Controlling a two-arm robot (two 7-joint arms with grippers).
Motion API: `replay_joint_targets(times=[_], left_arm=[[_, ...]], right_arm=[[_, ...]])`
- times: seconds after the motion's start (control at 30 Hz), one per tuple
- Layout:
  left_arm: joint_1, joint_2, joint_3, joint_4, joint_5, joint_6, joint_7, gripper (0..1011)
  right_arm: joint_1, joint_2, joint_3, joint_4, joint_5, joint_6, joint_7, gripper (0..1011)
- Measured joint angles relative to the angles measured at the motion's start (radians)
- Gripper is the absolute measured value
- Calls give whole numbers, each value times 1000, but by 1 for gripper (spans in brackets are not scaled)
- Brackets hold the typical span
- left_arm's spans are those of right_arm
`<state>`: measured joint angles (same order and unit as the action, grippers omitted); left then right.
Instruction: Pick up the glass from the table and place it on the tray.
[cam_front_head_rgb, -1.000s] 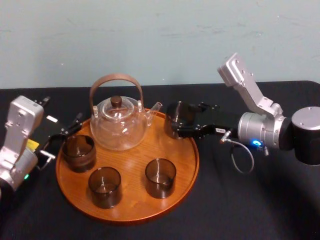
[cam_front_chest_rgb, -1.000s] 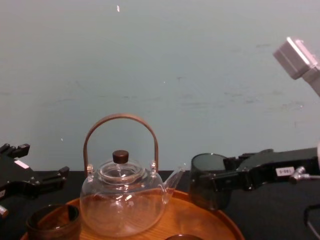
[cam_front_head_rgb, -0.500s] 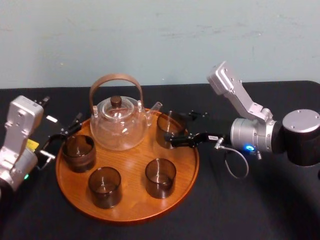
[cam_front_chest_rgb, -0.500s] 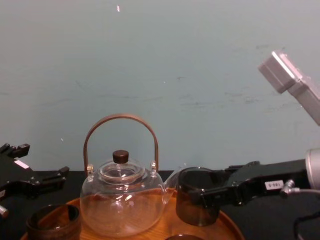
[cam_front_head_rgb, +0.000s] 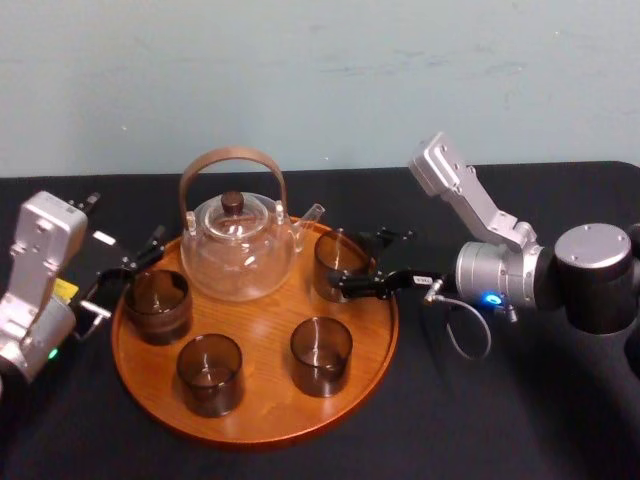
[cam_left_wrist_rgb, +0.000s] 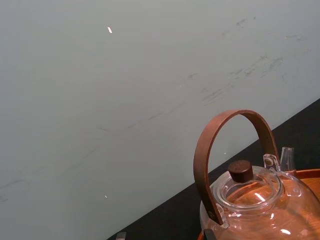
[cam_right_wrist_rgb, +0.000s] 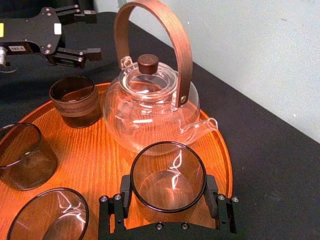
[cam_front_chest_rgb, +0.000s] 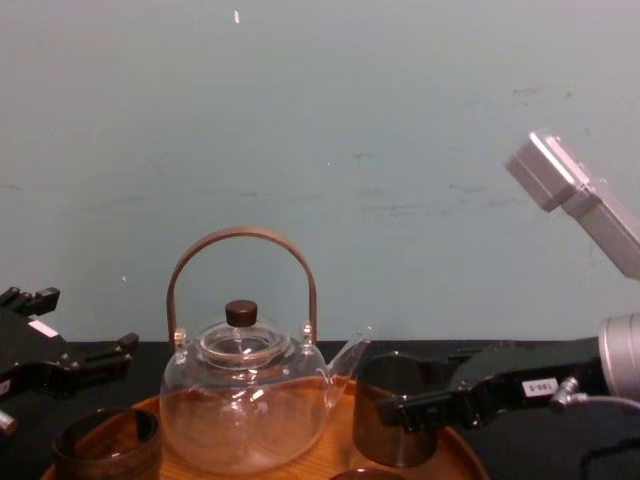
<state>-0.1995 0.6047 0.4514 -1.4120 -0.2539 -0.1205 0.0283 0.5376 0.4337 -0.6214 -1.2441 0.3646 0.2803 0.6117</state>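
Observation:
The glass (cam_front_head_rgb: 336, 262), a smoky clear tumbler, stands upright over the far right part of the round wooden tray (cam_front_head_rgb: 262, 425), close to the teapot's spout. My right gripper (cam_front_head_rgb: 352, 264) reaches in from the right and is shut on it. In the right wrist view the black fingers (cam_right_wrist_rgb: 213, 194) press both sides of the glass (cam_right_wrist_rgb: 169, 176). In the chest view the glass (cam_front_chest_rgb: 392, 400) sits low at the tray's rim (cam_front_chest_rgb: 460, 452); whether its base touches the wood I cannot tell. My left gripper (cam_front_head_rgb: 125, 272) is parked open just left of the tray.
A glass teapot (cam_front_head_rgb: 237, 250) with a wooden handle stands at the tray's back. Three more dark glasses are on the tray: one with a wooden band (cam_front_head_rgb: 158, 305) at left, two in front (cam_front_head_rgb: 210, 373) (cam_front_head_rgb: 321, 355). Black cloth covers the table (cam_front_head_rgb: 500, 420).
My right gripper carried the glass slightly leftward over the tray's right part and lowered it. The left arm has not moved.

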Motion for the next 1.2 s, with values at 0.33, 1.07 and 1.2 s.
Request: replay_joint_targets(times=[0.33, 1.07, 1.2], left_arm=[[0, 0, 0, 0, 0, 0, 0, 1002], [0, 0, 0, 0, 0, 0, 0, 1001], [0, 0, 0, 0, 0, 0, 0, 1001]], right_arm=[[8, -15, -4, 40, -10, -1, -4, 885], [3, -23, -3, 59, -29, -3, -10, 885], [3, -23, -3, 58, -28, -3, -10, 885]])
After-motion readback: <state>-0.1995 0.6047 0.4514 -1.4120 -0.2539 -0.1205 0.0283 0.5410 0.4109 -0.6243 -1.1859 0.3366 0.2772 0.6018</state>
